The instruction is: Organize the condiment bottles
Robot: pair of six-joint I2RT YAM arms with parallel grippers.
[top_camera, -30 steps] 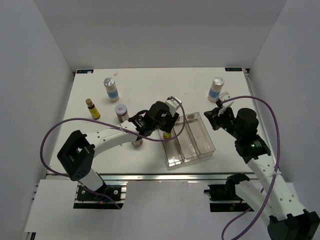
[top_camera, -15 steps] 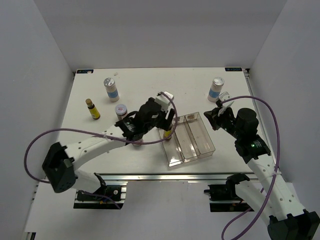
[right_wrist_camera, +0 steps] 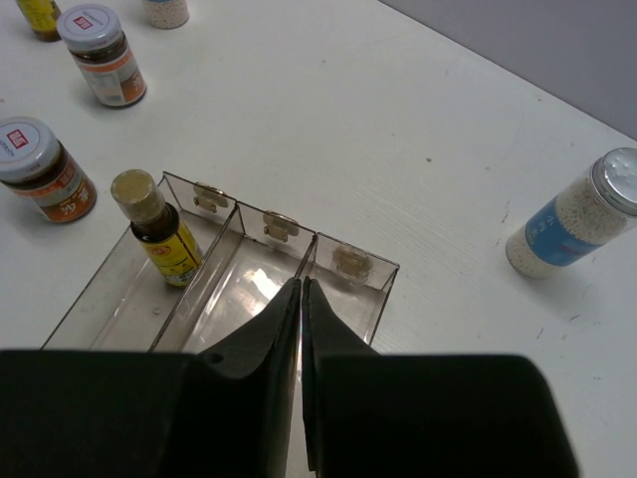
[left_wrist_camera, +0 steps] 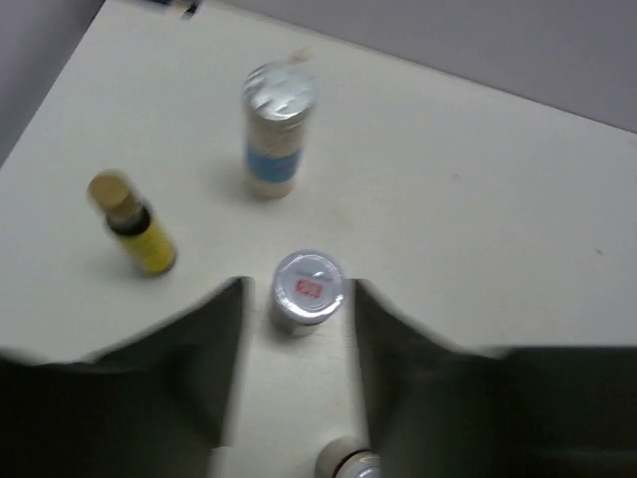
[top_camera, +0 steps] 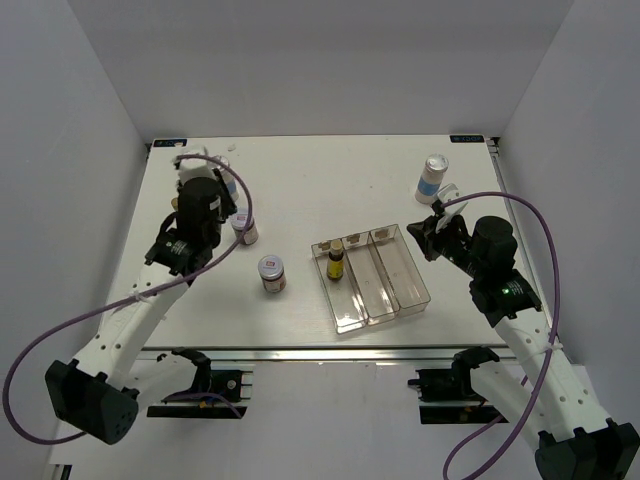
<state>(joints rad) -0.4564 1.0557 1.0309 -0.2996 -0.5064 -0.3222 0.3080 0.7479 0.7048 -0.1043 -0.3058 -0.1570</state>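
the left gripper (left_wrist_camera: 297, 294) is about half open and empty. a short brown jar with a silver lid (left_wrist_camera: 309, 289) is framed between its two fingers (left_wrist_camera: 214, 349); whether the tips are down at its level cannot be told. beyond the fingers a white bottle with a blue label and silver cap (left_wrist_camera: 278, 134) is stood upright, and off to their left a thin yellow bottle (left_wrist_camera: 136, 227), both apart from the jar. the jar is judged rigid, fairly light, smooth-sided and breakable if dropped, so it is best taken across the body just below the lid; open room is left on either side for the fingers. the right gripper (right_wrist_camera: 301, 286) is closed on nothing above a clear three-slot plastic tray (right_wrist_camera: 383, 267). a second thin yellow bottle (right_wrist_camera: 159, 234) is stood in the slot left of its fingertips, and room is left in the other two slots.
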